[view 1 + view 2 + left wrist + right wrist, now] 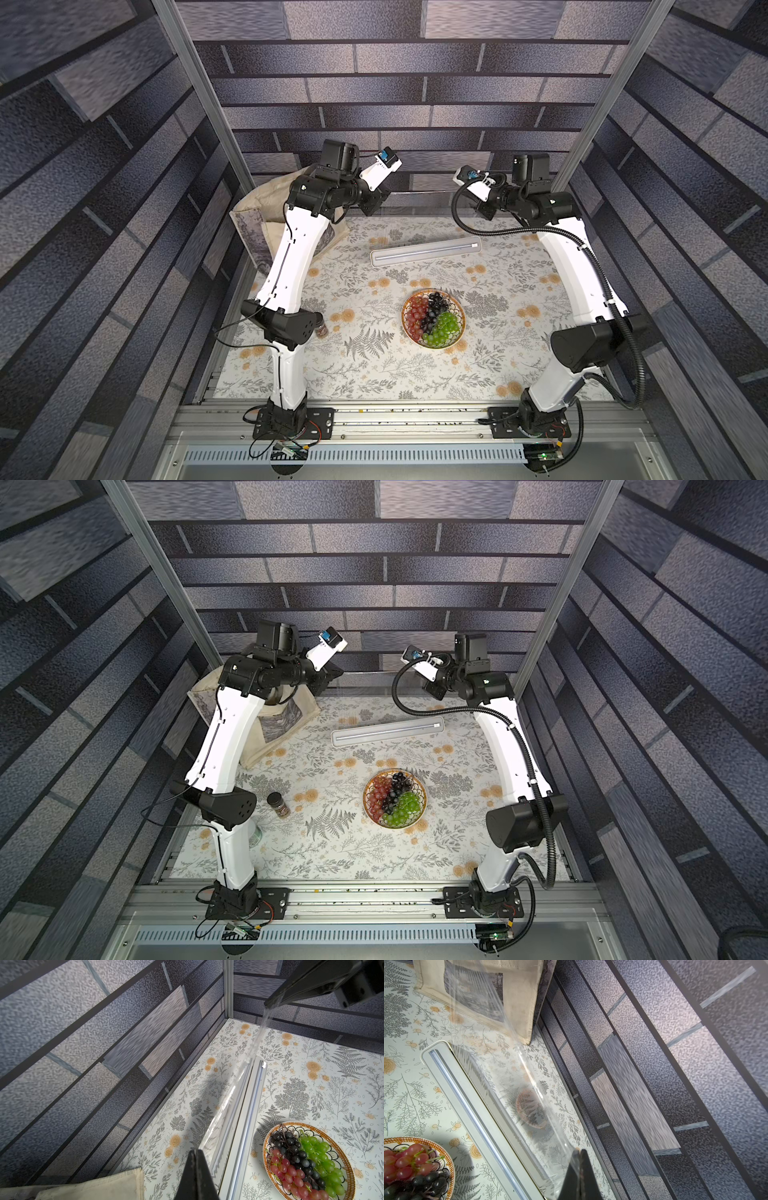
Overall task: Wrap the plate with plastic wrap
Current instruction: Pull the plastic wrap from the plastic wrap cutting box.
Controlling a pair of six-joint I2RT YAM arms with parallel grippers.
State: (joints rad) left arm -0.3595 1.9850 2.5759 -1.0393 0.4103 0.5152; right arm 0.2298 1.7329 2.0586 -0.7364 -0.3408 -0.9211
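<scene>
The plate [462,316] [424,800] with red, dark and green grapes sits at mid-table, uncovered. Behind it lies the long pale dispenser box [426,251] [388,731]. A sheet of plastic wrap [255,1043] [508,1076] rises from the box, stretched between both raised grippers. My left gripper [372,205] [196,1150] is shut on one upper corner of the film. The opposite corner is pinched in my shut right gripper [484,212] [580,1150]. Both wrist views show the box [245,1126] [471,1109] and plate [340,1154] [436,1146] below.
A beige canvas bag [249,224] [525,1001] stands at the back left corner, close to the left arm. A small dark-lidded jar [277,804] stands near the left arm's elbow. Enclosure walls and metal posts ring the table.
</scene>
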